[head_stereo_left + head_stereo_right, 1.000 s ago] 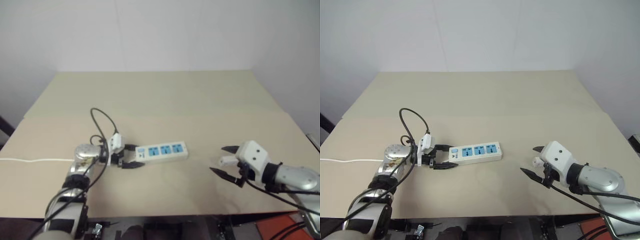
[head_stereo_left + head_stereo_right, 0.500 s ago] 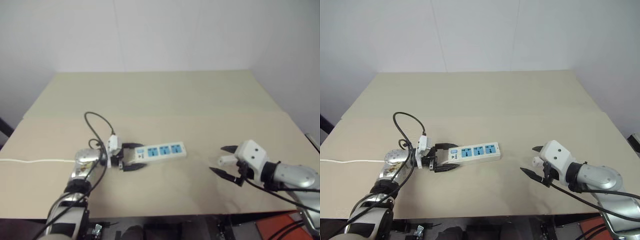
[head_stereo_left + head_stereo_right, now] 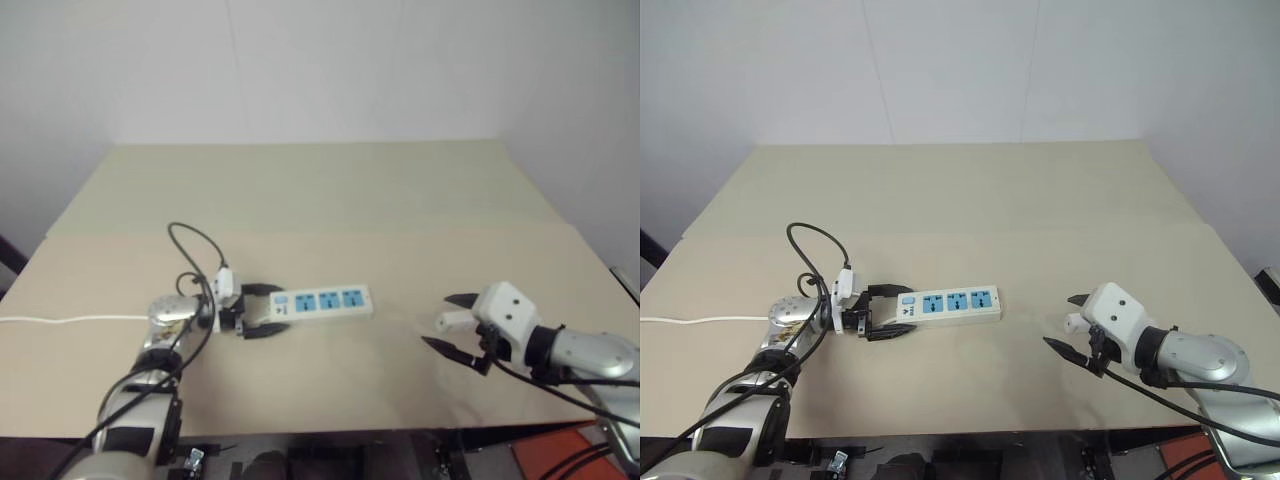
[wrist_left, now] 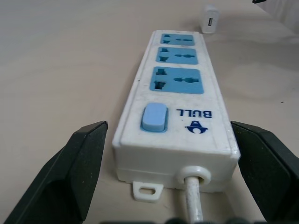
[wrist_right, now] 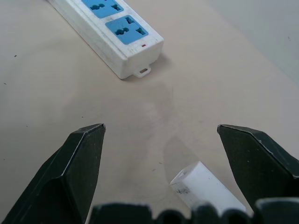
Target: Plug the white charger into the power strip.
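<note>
Evidently, over the last second the left gripper had spread its black fingers wider around the switch end of the long flat white power strip with three blue outlets, letting go without touching it; the strip lay flat on the tan table. In my judgement the strip was now placed and the plugging could begin. The right gripper hovered wide open and empty, straddling the small white rounded charger block, which lay on the table well right of the strip.

Soft, even indoor light; faint shadows, slight haze.
</note>
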Available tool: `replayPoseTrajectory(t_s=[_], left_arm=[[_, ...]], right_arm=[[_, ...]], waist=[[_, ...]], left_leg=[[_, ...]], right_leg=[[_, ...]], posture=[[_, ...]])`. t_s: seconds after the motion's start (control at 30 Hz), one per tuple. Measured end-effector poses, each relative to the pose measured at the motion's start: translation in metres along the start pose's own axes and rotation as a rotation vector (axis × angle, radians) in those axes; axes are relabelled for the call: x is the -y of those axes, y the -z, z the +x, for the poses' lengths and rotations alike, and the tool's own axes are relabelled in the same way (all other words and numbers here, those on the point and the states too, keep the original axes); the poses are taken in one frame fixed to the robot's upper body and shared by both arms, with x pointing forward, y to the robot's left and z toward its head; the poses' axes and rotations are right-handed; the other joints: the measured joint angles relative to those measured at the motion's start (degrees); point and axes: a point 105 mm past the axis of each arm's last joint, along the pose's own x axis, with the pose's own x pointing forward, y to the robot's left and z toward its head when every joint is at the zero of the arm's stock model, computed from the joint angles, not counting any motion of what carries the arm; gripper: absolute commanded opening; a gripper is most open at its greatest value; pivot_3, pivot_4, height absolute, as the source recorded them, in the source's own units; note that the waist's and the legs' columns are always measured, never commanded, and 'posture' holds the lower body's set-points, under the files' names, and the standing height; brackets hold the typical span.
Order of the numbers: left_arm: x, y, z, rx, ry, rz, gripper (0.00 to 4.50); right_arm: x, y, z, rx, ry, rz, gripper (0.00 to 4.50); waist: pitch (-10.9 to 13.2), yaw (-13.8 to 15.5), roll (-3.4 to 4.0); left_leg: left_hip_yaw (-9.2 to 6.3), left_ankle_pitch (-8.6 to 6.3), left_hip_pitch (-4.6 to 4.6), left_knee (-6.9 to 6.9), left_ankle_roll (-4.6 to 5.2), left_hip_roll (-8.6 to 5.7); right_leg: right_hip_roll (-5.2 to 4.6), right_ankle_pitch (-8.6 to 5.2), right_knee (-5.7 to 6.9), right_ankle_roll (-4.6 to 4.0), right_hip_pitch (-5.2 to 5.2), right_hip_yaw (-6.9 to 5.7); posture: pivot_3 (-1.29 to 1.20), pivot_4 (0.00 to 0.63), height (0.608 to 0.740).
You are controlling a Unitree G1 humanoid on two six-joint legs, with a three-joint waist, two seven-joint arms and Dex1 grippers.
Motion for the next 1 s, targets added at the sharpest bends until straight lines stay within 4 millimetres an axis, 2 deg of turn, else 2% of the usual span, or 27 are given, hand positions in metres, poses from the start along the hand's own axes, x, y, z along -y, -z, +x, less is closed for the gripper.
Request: replayPoseTrajectory(t_s=[0.03, 0.13, 0.2, 0.23, 0.47, 0.6, 0.7, 0.8, 0.87, 1.0], left_arm=[[0.0, 0.0, 0.0, 0.0, 0.002, -0.002, 4.49], [0.0, 0.001, 0.0, -0.003, 0.007, -0.011, 3.89], [0.0, 0.002, 0.001, -0.009, 0.01, -0.015, 3.34], [-0.001, 0.002, 0.001, -0.01, 0.006, -0.015, 3.25], [-0.002, 0.002, 0.004, -0.009, -0.013, -0.002, 3.25], [-0.001, 0.003, 0.004, -0.019, -0.005, 0.0, 3.25], [0.0, 0.002, 0.006, -0.025, 0.01, 0.006, 3.25], [0.001, -0.001, 0.006, -0.037, 0.047, 0.024, 3.25], [0.003, -0.002, 0.008, -0.041, 0.072, 0.035, 3.25], [0.008, -0.006, 0.016, -0.036, 0.126, 0.054, 3.25]], right_arm=[[0.0, 0.0, 0.0, 0.0, 0.0, -0.002, 4.5], [0.0, -0.001, 0.0, -0.001, -0.001, -0.006, 4.5], [0.0, -0.001, 0.0, 0.0, 0.0, -0.007, 4.5], [0.0, -0.001, 0.0, 0.0, -0.001, -0.008, 4.5], [0.003, -0.004, -0.002, -0.016, -0.015, -0.04, 4.5], [0.014, -0.016, -0.005, -0.069, -0.08, -0.139, 4.5], [0.026, -0.022, -0.007, -0.188, -0.152, -0.267, 4.5], [0.038, -0.023, -0.008, -0.42, -0.267, -0.385, 4.5], [0.043, -0.031, -0.001, -0.468, -0.323, -0.421, 4.5], [0.036, -0.044, 0.026, -0.503, -0.46, -0.486, 4.5]], waist=[[0.0, 0.0, 0.0], [0.0, 0.0, 0.0], [0.0, 0.0, 0.01], [0.0, 0.0, 0.02], [0.0, 0.3, 0.02], [0.0, 0.1, 0.03], [0.0, 0.1, 0.04], [0.0, -0.1, 0.1], [0.0, -0.2, 0.09], [0.0, -0.2, 0.09]], left_leg=[[0.0, 0.0, 0.0, 0.0, 0.0, 0.0], [0.0, 0.0, 0.0, 0.0, 0.0, 0.0], [0.0, 0.0, 0.02, 0.0, 0.0, 0.0], [0.0, 0.0, 0.05, 0.0, 0.0, 0.0], [0.0, 0.0, 0.17, 0.0, 0.0, -0.01], [0.01, 0.0, 0.25, 0.0, 0.0, -0.01], [0.01, -0.01, 0.3, -0.03, 0.01, 0.0], [0.01, -0.01, 0.09, -0.04, 0.02, 0.02], [0.02, -0.01, -0.07, -0.04, 0.02, 0.01], [-0.03, -0.01, -0.24, 0.02, 0.01, 0.0]], right_leg=[[0.0, 0.0, 0.0, 0.0, 0.0, 0.0], [0.0, 0.0, 0.0, 0.0, 0.01, 0.0], [0.0, 0.0, 0.0, 0.0, 0.03, 0.0], [0.0, 0.0, 0.01, 0.0, 0.05, 0.0], [-0.01, -0.01, 0.0, 0.01, 0.15, 0.0], [-0.03, -0.01, -0.01, 0.02, 0.24, 0.0], [-0.03, -0.04, -0.06, 0.04, 0.25, -0.03], [-0.01, -0.04, -0.08, 0.04, 0.03, -0.04], [-0.02, -0.04, -0.08, 0.04, -0.13, -0.04], [-0.04, -0.03, 0.01, 0.03, -0.23, -0.09]], posture=[[0.0, 0.15, 0.74], [0.0, 0.15, 0.74], [0.0, 0.15, 0.74], [0.0, 0.15, 0.74], [0.0, 0.15, 0.74], [0.0, 0.15, 0.74], [0.0, 0.15, 0.74], [0.0, 0.15, 0.74], [0.0, 0.15, 0.74], [0.0, 0.15, 0.74]])
